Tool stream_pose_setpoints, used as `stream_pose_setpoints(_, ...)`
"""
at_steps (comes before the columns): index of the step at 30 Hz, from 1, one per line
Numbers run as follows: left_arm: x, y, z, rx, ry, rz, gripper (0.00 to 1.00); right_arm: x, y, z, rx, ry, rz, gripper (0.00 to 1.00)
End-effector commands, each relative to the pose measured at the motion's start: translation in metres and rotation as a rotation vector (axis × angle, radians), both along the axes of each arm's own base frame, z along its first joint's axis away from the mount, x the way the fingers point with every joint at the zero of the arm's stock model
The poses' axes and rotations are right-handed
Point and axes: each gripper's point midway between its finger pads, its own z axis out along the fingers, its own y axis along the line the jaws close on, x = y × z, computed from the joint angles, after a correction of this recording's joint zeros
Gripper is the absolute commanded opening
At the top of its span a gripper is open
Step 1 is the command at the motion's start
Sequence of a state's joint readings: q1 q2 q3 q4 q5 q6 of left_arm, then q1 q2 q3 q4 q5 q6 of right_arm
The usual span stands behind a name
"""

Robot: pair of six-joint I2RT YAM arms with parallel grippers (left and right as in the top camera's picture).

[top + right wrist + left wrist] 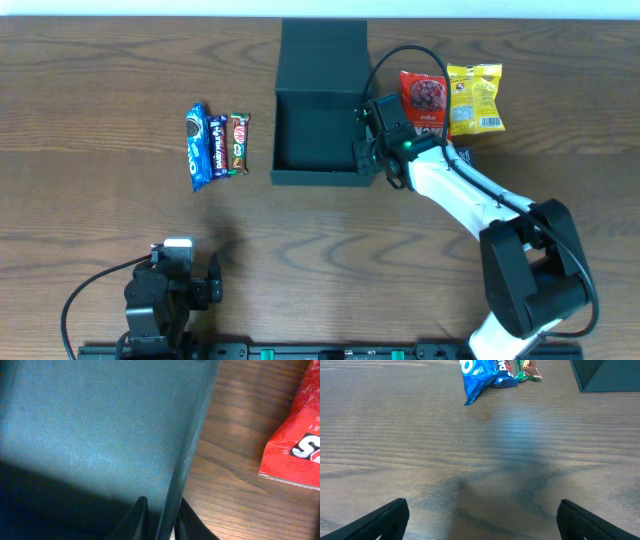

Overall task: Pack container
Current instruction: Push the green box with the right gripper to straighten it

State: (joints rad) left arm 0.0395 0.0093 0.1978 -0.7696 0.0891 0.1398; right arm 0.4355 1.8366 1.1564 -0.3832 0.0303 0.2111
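Note:
The dark teal-black container (pixel 318 135) stands open at the table's middle back, its flap lid (pixel 322 55) laid back behind it. My right gripper (pixel 365 150) is shut on the container's right wall; in the right wrist view the wall (pixel 187 455) runs between the two fingers (pixel 162 520). Three snack packets lie left of the container: a blue Oreo pack (pixel 197 146), a dark blue bar (pixel 218 146) and a brown bar (pixel 238 142). My left gripper (pixel 190 285) is open and empty near the front edge, fingers spread in its wrist view (pixel 480 520).
A red snack bag (pixel 424 98) and a yellow snack bag (pixel 475 98) lie right of the container; the red one shows in the right wrist view (pixel 297 445). The blue pack (pixel 482 375) and the container's corner (pixel 605 375) show at the top of the left wrist view.

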Motion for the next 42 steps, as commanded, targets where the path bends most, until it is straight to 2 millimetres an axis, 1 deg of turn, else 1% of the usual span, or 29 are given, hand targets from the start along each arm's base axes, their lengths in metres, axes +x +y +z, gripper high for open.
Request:
stream_pose_setpoints(1,-0.003,0.004,-0.01,0.026,0.03,0.007,0.95,0.004,0.007,0.005,-0.004,-0.017,0.005,0.13)
stream_pose_setpoints(5,-0.003,0.004,-0.01,0.026,0.03,0.007,0.96,-0.001,0.005,0.002,-0.015,0.006,0.006,0.03)
stream_pose_setpoints(7,-0.003,0.004,-0.01,0.026,0.03,0.007,0.95,-0.006,0.003,-0.001,-0.024,0.027,0.005,0.01)
stream_pose_setpoints(11,-0.003,0.004,-0.01,0.024,0.03,0.009,0.95,-0.016,-0.002,-0.006,-0.012,0.084,-0.067,0.01)
stream_pose_setpoints(17,-0.003,0.004,-0.01,0.02,0.03,0.011,0.95,-0.03,-0.009,-0.013,0.033,0.174,-0.247,0.01)
stream_pose_setpoints(19,-0.003,0.004,-0.01,0.017,0.03,0.013,0.95,-0.035,-0.011,-0.015,0.03,0.196,-0.27,0.01)
stream_pose_setpoints(30,-0.003,0.003,-0.01,0.013,0.03,0.008,0.95,-0.058,-0.023,-0.022,-0.029,0.289,-0.284,0.01)
stream_pose_setpoints(42,-0.003,0.003,-0.01,0.013,0.03,0.008,0.95,-0.065,-0.027,-0.024,-0.061,0.313,-0.257,0.01)
